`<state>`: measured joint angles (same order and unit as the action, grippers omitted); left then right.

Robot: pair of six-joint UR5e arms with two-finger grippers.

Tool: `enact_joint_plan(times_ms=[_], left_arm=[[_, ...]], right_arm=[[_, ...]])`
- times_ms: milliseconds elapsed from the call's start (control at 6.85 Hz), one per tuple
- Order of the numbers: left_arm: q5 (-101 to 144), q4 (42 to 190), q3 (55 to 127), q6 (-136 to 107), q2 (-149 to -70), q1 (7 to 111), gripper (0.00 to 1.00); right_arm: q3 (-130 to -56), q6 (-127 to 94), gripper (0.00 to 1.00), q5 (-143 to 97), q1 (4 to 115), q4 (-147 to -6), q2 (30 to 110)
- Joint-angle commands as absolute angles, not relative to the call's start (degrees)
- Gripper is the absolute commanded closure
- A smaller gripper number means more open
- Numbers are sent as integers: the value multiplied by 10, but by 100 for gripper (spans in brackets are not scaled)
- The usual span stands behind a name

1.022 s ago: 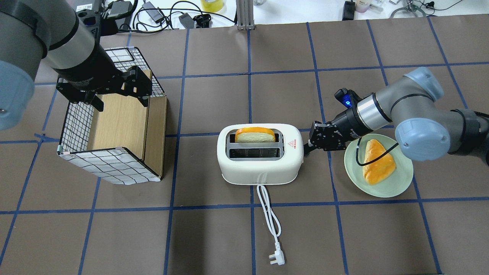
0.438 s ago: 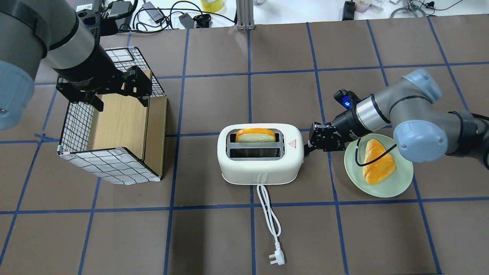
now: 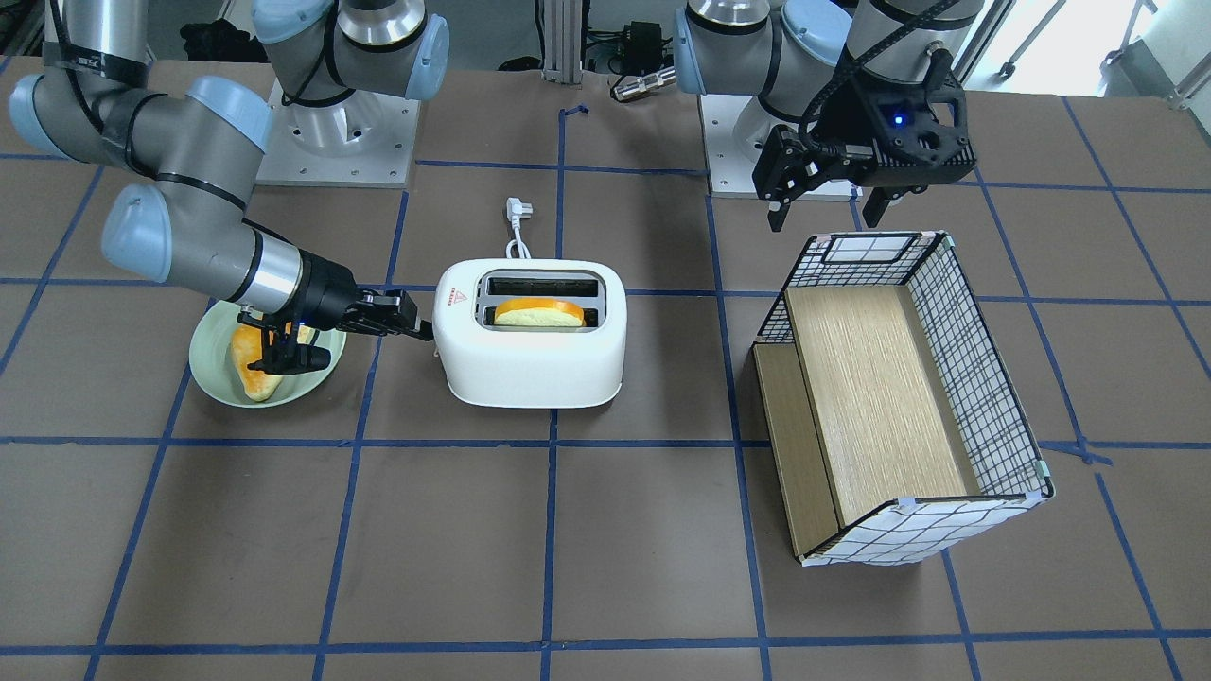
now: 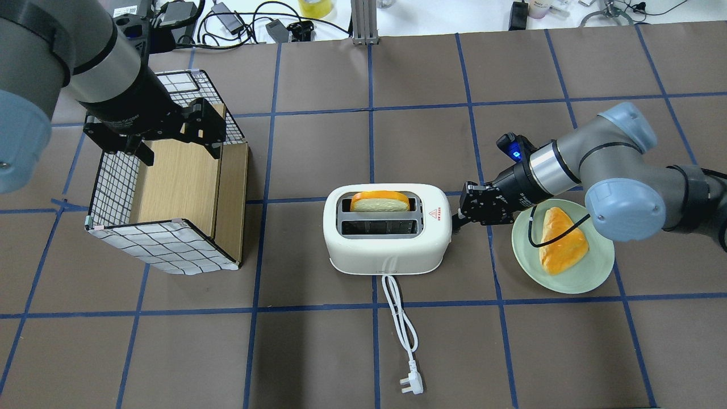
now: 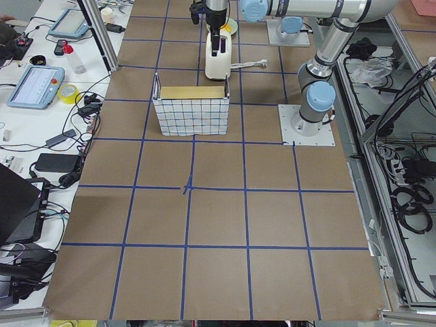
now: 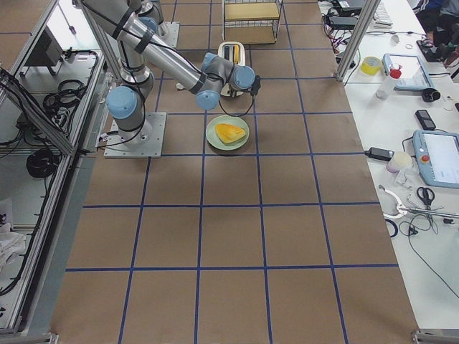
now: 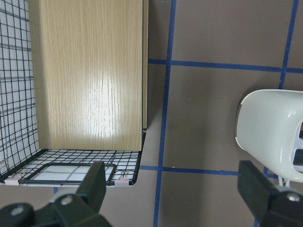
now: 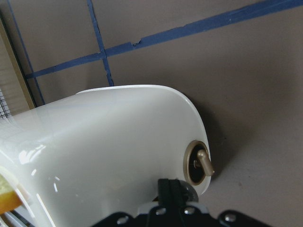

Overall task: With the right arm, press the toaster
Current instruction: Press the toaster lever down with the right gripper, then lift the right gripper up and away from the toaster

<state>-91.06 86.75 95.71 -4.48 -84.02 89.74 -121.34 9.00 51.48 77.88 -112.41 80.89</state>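
The white toaster (image 4: pixel 386 244) stands mid-table with a yellow bread slice (image 4: pixel 379 200) in its far slot. It also shows in the front view (image 3: pixel 530 364) and fills the right wrist view (image 8: pixel 109 142). My right gripper (image 4: pixel 455 218) is shut, and its tips touch the toaster's right end low down, next to a round brass-coloured knob (image 8: pixel 199 163). In the right wrist view the gripper (image 8: pixel 173 189) sits pressed against the white shell. My left gripper (image 4: pixel 170 133) is open and empty above the checkered box (image 4: pixel 170 244).
A green plate (image 4: pixel 590 272) with a bread piece (image 4: pixel 562 238) lies under my right forearm. The toaster's white cord and plug (image 4: pixel 410 386) run toward the near edge. The box (image 3: pixel 889 397) lies on its side with its wooden inside showing.
The right arm's elbow has shifted slightly while its gripper stays at the toaster's end. The bread slice sits a touch lower. The left arm has not moved.
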Motion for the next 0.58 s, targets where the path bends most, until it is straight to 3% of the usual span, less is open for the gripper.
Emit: enact_joint_plan(times_ms=[0, 438], left_arm=[[-911, 867, 957, -45, -840, 897, 0], [-911, 867, 957, -45, -840, 897, 0]], right_arm=[[-1204, 75, 100, 526, 780, -1122, 816], [-1145, 50, 100, 594, 784, -1107, 829]])
